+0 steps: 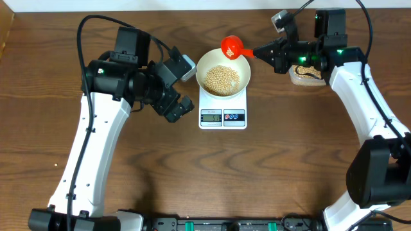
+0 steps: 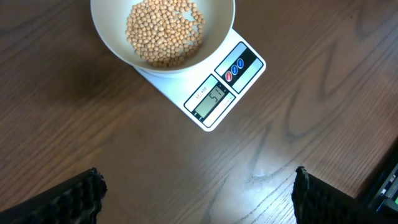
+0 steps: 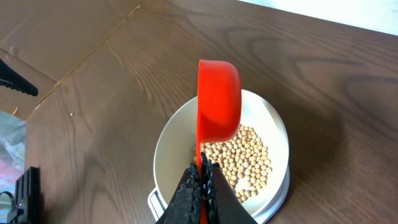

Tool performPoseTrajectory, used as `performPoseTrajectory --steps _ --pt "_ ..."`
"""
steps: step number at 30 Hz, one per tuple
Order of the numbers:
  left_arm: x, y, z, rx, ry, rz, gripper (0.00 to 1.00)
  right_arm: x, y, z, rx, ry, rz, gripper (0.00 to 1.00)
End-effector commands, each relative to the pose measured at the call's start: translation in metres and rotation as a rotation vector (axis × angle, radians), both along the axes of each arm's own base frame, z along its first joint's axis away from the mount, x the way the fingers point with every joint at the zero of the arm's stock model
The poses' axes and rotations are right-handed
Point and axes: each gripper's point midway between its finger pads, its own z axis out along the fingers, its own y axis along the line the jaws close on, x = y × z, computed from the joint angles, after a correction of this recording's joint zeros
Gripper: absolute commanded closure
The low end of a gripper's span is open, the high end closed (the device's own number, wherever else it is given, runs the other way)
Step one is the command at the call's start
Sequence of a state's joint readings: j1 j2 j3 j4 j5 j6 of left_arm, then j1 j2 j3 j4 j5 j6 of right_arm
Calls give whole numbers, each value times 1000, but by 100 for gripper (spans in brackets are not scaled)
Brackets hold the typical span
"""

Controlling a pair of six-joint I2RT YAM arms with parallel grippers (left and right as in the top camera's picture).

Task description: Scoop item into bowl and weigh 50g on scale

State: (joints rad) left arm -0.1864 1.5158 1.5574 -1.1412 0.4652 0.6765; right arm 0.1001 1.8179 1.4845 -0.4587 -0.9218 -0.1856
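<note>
1. The right jaws pinch the handle of the red scoop (image 3: 219,99), tipped over the bowl (image 1: 200,64).
2. The beans (image 1: 221,79) lie in the bowl on the scale (image 1: 223,117).
3. The left jaws stand spread above the bench (image 1: 289,160), beside the scale.

Overhead, the digits on the scale (image 1: 223,117) were small but readable. The left wrist view's top edge cut off the bowl (image 2: 106,31).
</note>
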Motion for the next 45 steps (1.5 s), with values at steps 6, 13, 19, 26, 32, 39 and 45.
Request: performPoseTrajectory --steps 6,13,19,26,32,39,45 --pt "-3 -1 1 -8 2 2 2 -5 -24 37 175 44 10 99" --pt "-3 -1 1 -8 2 2 2 1 -103 49 314 155 -129 99" --pt "-2 -1 2 -8 1 2 2 -4 -180 23 253 201 -327 99" --pt "-3 -1 1 -8 2 2 2 -28 -213 -25 -25 274 -433 99" --pt "-3 -1 1 -8 2 2 2 -28 -224 -20 -110 234 -482 99" --pt "-3 -1 1 -8 2 2 2 -30 -243 -22 -319 208 -582 99" --pt "-3 -1 1 -8 2 2 2 -28 -233 -30 -589 183 -610 98"
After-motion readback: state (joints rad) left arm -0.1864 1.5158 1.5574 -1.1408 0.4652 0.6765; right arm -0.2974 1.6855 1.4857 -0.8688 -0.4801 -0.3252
